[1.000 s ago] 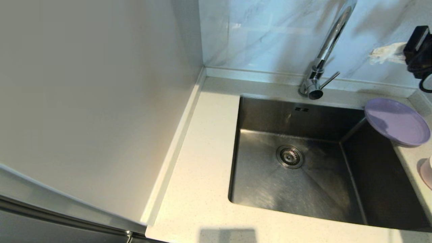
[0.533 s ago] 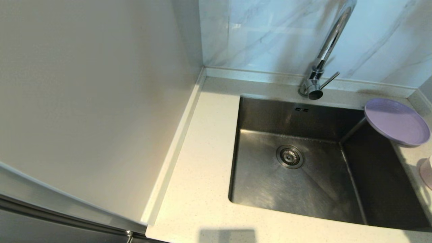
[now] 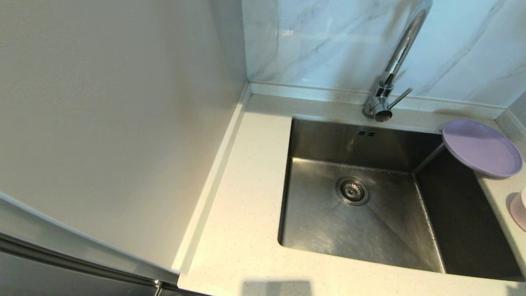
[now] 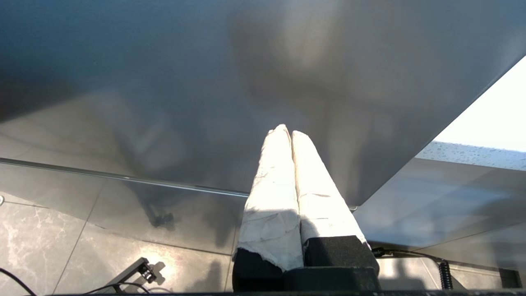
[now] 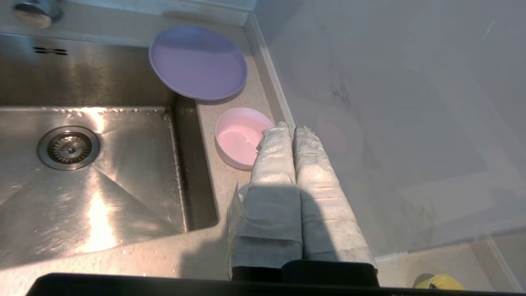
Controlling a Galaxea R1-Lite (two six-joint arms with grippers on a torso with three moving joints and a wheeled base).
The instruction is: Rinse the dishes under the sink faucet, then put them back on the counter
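Note:
A lavender plate (image 3: 481,148) (image 5: 198,61) lies on the counter (image 3: 246,213) at the sink's far right corner, its rim overhanging the basin. The pale pink bowl (image 5: 240,137) (image 3: 518,209) stands on the counter strip just nearer than the plate. The chrome gooseneck faucet (image 3: 392,65) rises behind the steel sink (image 3: 328,222), whose drain strainer (image 3: 352,190) shows in the bottom. My right gripper (image 5: 292,126) hovers shut and empty above the counter beside the bowl, out of the head view. My left gripper (image 4: 287,131) is shut and empty, low by a grey cabinet front.
A tall pale panel (image 3: 115,123) walls off the counter's left side. The white veined marble wall (image 3: 328,41) runs behind the faucet and along the right of the dishes (image 5: 390,123). A yellow object (image 5: 437,282) peeks in at the right wrist view's edge.
My right gripper, seen at the head view's top right a second ago, has withdrawn out of that view. Plate, bowl and faucet stay where they were.

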